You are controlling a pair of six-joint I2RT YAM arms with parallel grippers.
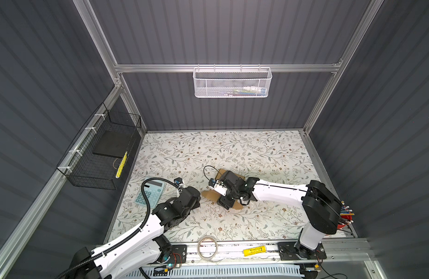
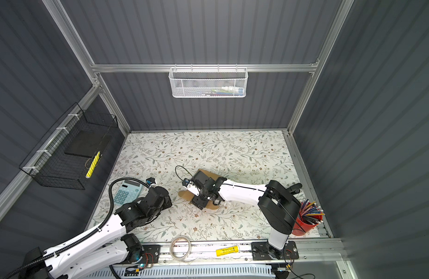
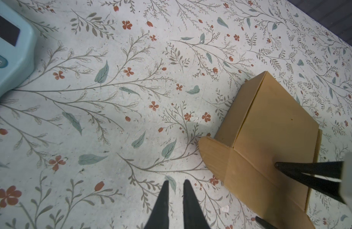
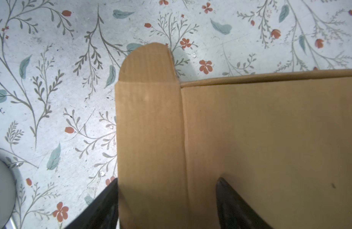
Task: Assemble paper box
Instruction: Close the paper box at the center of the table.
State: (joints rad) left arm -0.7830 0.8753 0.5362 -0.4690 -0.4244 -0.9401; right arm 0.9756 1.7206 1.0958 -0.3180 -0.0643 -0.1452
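The half-folded brown corrugated cardboard box (image 3: 270,126) sits in the middle of the desk (image 1: 232,149). The right gripper (image 4: 168,179) straddles its front strip, jaws wide, clamping nothing. The left gripper (image 3: 176,181), narrowly parted and empty, hovers beside it. Unpinned, the rounded flap (image 4: 147,63) may spring outward, or the box may skid.

both top views look down from high over the arms' base rail toward the back wall, far enough off to take in the whole table (image 1: 232,149) and both arms. my left wrist view looks steeply down past the left claw (image 3: 176,181), close to the table, with the paper box (image 3: 270,128) off to that claw's side. my right wrist view sits closer still, right over the box where the right claw (image 4: 168,178) straddles it. both wrist views share the rounded flap (image 4: 147,59).
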